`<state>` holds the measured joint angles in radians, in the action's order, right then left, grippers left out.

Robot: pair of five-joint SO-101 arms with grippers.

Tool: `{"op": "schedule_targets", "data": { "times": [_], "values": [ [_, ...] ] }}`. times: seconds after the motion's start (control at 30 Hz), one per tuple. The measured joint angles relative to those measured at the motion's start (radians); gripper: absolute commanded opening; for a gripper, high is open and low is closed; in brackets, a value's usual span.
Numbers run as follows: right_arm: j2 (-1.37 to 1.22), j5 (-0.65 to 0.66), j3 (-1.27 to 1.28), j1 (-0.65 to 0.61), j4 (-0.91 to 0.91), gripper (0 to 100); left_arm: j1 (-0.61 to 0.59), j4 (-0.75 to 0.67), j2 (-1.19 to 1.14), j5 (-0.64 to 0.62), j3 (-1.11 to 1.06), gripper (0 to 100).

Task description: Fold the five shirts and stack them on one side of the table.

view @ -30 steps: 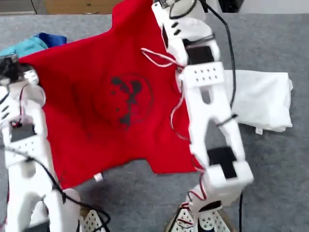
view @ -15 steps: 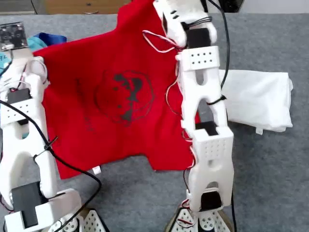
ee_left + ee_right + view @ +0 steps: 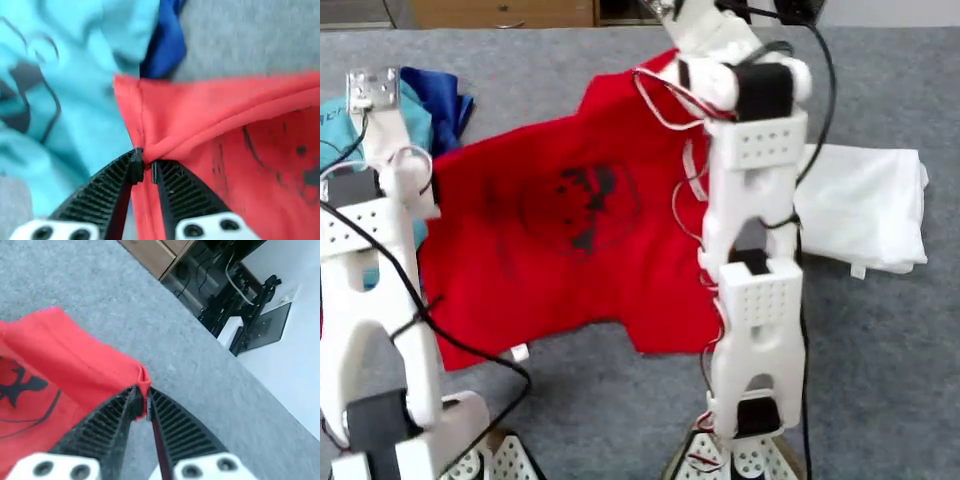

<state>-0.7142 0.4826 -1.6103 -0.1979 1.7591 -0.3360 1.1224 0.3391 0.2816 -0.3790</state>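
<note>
Done: white shirt (image 3: 865, 205) folded, right (just one).
In hand: red shirt (image 3: 570, 230), left pincer (image 3: 146, 170) and right pincer (image 3: 144, 400) both grasping it.
Waiting: teal shirt (image 3: 65, 100), blue shirt (image 3: 440, 95).

left claw (image 3: 146, 170) pinching red shirt (image 3: 240, 145) edge | teal shirt (image 3: 65, 90), blue shirt (image 3: 167, 40) beside | grey table (image 3: 250, 35)

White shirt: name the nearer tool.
Right. The right tool holds the red shirt at its corner toward the white shirt; the left tool holds the opposite edge, beside the teal shirt.
</note>
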Motion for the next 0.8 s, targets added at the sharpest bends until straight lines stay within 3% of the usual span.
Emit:
{"op": "schedule_targets", "data": {
  "times": [0.17, 0.33, 0.5, 0.8],
  "values": [
    [0.018, -0.005, 0.046, 0.072, 0.012, 0.2, 0.002, 0.020, 0.198, 0.014, -0.203, 2],
    [0.204, -0.005, 0.327, 0.074, 0.014, 0.2, -0.015, 0.028, 0.347, 0.037, -0.364, 2],
    [0.540, -0.005, 0.806, 0.041, -0.017, 0.2, -0.043, 0.069, 0.353, 0.046, -0.384, 2],
    [1.031, -0.005, 1.829, 0.049, -0.437, 0.2, -0.074, 0.072, 0.356, 0.112, -0.545, 2]
  ]
}}
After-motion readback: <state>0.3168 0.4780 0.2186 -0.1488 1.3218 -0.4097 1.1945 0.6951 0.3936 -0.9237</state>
